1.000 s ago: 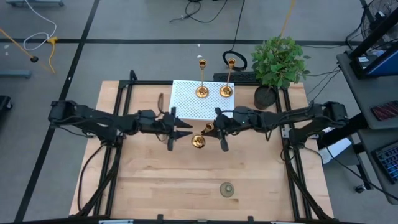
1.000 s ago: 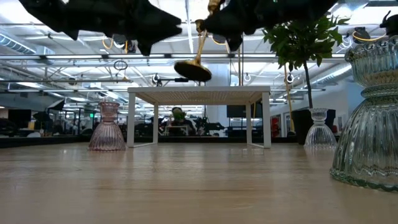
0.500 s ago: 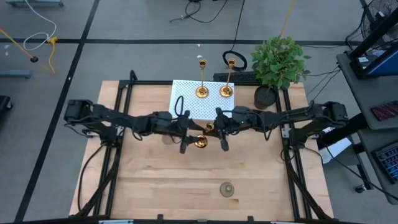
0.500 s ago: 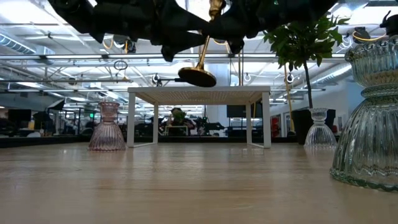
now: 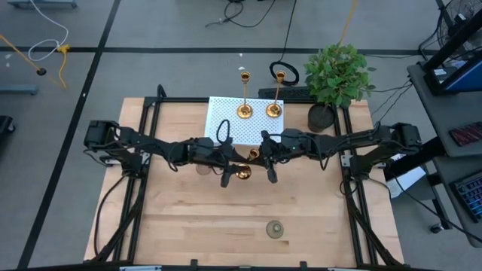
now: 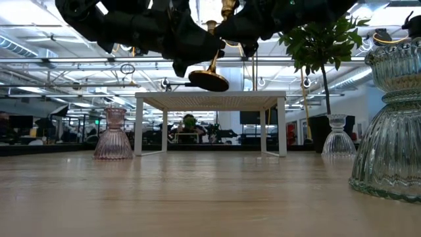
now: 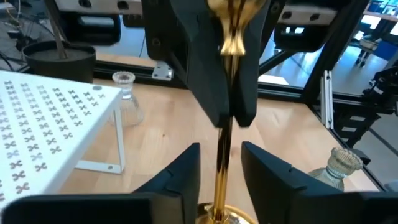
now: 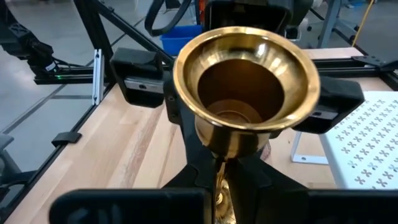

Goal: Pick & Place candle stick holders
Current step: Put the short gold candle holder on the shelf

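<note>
Two candle stick holders already stand on the white rack; beside it, my left gripper has closed in, fingers spread around the third holder, which my right gripper grasps for handover.

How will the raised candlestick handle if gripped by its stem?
Probably slippery: the candlestick, held by the right gripper, has a thin polished stem between the left gripper's open fingers. Likely bottom-heavy from its wide flared base, so it may pivot in a loose grip.
</note>
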Robot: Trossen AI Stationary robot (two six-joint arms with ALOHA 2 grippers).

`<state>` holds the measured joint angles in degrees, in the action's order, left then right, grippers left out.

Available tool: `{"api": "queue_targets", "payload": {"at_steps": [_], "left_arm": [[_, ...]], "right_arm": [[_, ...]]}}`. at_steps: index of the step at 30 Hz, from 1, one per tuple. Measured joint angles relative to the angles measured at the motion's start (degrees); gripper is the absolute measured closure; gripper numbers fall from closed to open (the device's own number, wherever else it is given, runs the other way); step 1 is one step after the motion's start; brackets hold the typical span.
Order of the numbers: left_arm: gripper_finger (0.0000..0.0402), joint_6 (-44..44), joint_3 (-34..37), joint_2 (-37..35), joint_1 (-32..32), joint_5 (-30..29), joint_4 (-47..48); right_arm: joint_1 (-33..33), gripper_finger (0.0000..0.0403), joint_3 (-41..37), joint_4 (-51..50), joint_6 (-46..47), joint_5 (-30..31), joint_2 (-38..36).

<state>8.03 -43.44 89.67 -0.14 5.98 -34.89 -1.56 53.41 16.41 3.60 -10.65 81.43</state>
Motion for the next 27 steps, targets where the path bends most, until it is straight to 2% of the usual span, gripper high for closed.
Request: {"api": "queue_targets", "payload": {"at_steps": [9,15,20,27], "left_arm": [[0.0386,-0.6,0.0,0.0,0.0,-1.3,-0.9],[0.0366,-0.4,0.0,0.0,0.1,-1.4,-0.9],[0.0387,0.0,0.0,0.0,0.1,-1.5,-1.0],[0.0386,1.3,0.0,0.0,0.0,-1.6,-1.2]], "right_arm": [[0.0,0.0390,0.0,-0.1,-0.2,0.1,0.0],[0.0,0.0367,0.0,0.0,-3.0,0.1,0.0],[0.0,0.0327,0.0,0.0,-3.5,0.2,0.0],[0.0,0.0262,0.0,-0.7,-5.9,0.2,-1.8]]}}
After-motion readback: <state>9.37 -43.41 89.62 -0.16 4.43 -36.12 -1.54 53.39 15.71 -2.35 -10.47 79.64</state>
